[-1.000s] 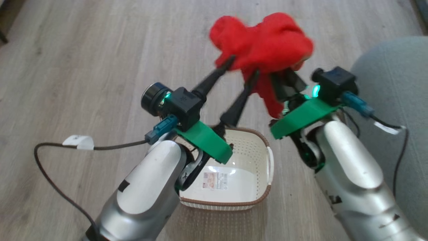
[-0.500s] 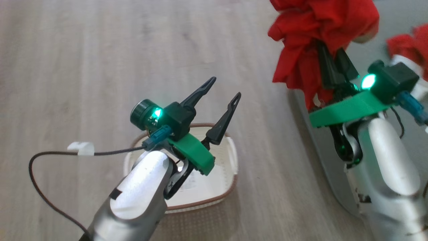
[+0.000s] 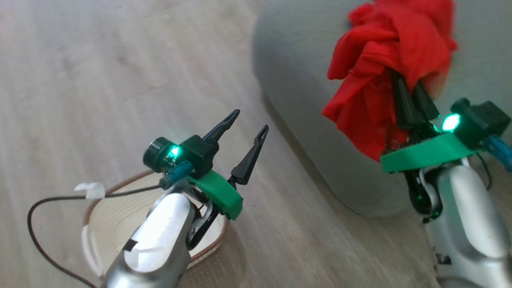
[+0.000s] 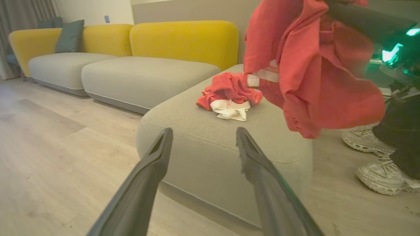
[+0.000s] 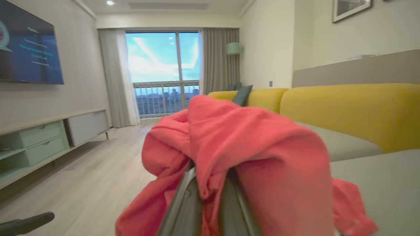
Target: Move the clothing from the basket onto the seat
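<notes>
The right gripper (image 3: 405,86) is squeezed tight on a bunch of red clothing (image 3: 384,52) and holds it up in the air by the grey seat (image 3: 296,72). The cloth hangs down around its 2 dark fingers. The left gripper (image 3: 250,120) is spread wide with nothing in it, above the wood floor (image 3: 100,80) beside the seat. The basket (image 3: 98,200) sits on the floor under the left arm. 1 more red and white piece (image 4: 229,98) lies on top of the seat.
</notes>
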Controlling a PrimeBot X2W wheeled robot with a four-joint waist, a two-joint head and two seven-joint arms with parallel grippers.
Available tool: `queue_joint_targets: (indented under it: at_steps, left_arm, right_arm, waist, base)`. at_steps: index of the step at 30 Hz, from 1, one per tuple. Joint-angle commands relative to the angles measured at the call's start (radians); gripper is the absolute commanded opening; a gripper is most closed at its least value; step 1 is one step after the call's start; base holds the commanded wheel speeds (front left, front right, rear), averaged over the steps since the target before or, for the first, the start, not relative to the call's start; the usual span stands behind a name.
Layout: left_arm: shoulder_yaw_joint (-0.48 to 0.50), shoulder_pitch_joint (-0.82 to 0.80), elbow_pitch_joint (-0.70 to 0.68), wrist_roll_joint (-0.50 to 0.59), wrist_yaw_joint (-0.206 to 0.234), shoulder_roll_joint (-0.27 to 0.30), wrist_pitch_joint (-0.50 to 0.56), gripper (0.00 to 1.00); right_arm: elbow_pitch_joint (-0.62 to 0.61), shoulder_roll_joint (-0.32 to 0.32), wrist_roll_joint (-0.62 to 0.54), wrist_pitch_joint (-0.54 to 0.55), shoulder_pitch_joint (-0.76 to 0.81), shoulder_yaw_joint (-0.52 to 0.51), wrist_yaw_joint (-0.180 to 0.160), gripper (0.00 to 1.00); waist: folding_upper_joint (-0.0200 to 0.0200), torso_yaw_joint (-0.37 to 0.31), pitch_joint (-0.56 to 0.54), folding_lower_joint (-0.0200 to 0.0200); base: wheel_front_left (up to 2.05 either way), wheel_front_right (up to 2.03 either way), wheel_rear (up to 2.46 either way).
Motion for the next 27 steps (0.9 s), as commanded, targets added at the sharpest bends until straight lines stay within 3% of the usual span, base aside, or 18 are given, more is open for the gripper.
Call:
queue_joint_targets:
  at_steps: [1, 14, 21, 27]
  left_arm:
    - [0.037, -0.02, -0.028, 0.011, -0.006, 0.008, -0.005, 1.0]
    - [-0.002, -0.05, -0.011, 0.01, -0.009, 0.016, -0.005, 1.0]
    - [-0.022, -0.075, -0.017, 0.012, -0.009, 0.059, -0.005, 1.0]
    - [-0.038, -0.1, -0.037, 0.02, -0.009, 0.11, -0.005, 1.0]
  right_arm:
    - [-0.05, 0.002, 0.001, -0.006, 0.0, -0.003, 0.0, 0.0]
    - [-0.154, -0.006, -0.04, -0.006, 0.124, -0.194, 0.0, 0.0]
    - [-0.111, -0.043, -0.049, -0.006, -0.008, -0.228, 0.0, 0.0]
    - [-0.002, -0.075, -0.062, -0.006, -0.204, -0.225, 0.0, 0.0]
  waist:
    - [0.0, -0.073, 0.017, 0.0]
    - [0.0, -0.098, 0.116, 0.0]
    - [0.0, -0.102, 0.204, 0.0]
    - [0.0, -0.101, 0.311, 0.0]
  base:
    - [0.0, 0.0, 0.0]
    - [0.0, 0.0, 0.0]
    - [0.0, 0.0, 0.0]
    - [0.0, 0.0, 0.0]
